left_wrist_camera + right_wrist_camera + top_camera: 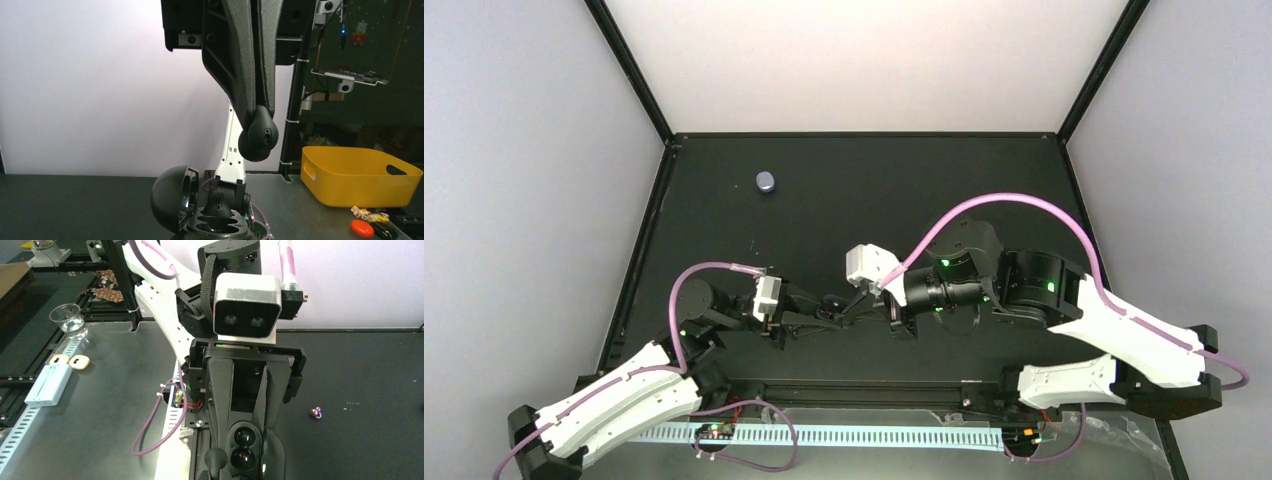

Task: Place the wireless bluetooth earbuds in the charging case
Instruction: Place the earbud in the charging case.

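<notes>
Left gripper (pixel 244 462) is gripping the open charging case (pixel 216 226) at the bottom centre of the left wrist frame, its lid (pixel 167 200) standing open to the left and the wells facing up. Right gripper (pixel 259 119) is hanging above the case in that frame, fingers pinching together on a dark two-lobed piece (pixel 257 139); backlight is hiding whether this is a bud. One lilac earbud (pixel 316 413) is lying on the black table (pixel 365 370), lower right of the right wrist frame, apart from both grippers.
</notes>
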`<state>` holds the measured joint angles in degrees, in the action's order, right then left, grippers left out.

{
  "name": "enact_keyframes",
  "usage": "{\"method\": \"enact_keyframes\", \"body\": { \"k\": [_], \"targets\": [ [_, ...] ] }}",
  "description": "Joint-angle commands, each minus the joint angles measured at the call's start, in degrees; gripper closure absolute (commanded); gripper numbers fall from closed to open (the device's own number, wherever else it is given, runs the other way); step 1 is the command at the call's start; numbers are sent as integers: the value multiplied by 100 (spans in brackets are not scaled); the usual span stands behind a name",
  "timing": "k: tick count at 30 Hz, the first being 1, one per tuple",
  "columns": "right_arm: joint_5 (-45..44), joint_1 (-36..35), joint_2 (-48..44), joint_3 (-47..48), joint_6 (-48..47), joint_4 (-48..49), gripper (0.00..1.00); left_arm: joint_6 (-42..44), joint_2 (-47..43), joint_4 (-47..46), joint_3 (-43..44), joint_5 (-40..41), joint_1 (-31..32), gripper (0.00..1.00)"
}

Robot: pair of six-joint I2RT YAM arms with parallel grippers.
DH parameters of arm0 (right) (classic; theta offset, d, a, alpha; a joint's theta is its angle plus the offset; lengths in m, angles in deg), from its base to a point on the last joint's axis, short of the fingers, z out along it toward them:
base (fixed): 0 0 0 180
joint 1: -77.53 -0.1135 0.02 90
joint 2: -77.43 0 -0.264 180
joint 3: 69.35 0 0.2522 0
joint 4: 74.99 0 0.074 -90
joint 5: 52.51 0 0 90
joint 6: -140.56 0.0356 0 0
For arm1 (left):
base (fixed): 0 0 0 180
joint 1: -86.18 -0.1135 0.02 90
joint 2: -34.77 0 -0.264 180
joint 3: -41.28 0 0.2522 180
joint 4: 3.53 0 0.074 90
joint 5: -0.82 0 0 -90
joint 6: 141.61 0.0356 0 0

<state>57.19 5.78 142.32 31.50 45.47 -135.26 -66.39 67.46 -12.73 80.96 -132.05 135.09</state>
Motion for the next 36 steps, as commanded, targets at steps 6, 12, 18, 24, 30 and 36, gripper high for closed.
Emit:
{"method": "enact_keyframes", "body": {
  "k": [6,12,18,24,30,36],
  "targets": [
    [-534,-173,252,322,-224,-269,99,156,80,-24,213,-73,86,99],
    [-754,-223,382,355,-276,-394,99,172,88,-7,208,-62,106,98],
    [-889,-249,461,378,-294,-386,99,163,122,-34,188,-41,119,98],
    [-941,-266,524,368,-300,-327,99,187,123,-16,195,-21,135,98],
    [-933,-278,576,418,-318,-295,99,208,116,2,195,11,146,98],
    [-950,-298,651,431,-336,-363,99,226,98,20,195,42,154,98]
  ]
}}
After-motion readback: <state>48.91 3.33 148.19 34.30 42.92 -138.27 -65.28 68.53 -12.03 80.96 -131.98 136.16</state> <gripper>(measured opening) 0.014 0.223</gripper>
